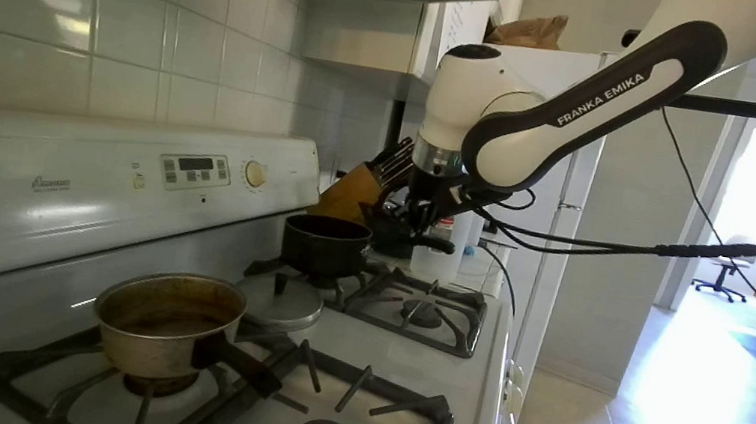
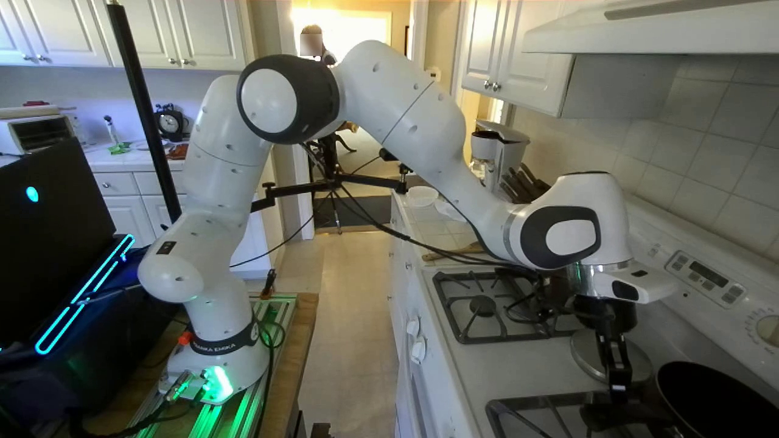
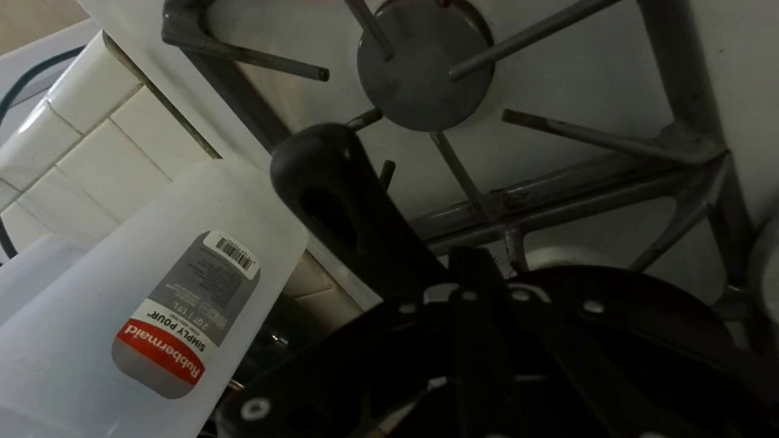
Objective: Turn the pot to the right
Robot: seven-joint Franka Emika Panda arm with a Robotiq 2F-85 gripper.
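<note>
The black saucepan rests on the rear of a burner grate, its handle frontward; the pincer stands by the handle's root, whether gripping cannot be told, so the reach seems done, the rightward turn outstanding.

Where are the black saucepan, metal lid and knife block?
Black saucepan (image 1: 324, 253), in an exterior view: outer side.
Metal lid (image 1: 280, 306), in an exterior view: top.
Knife block (image 1: 349, 192), in an exterior view: wooden side.
</note>
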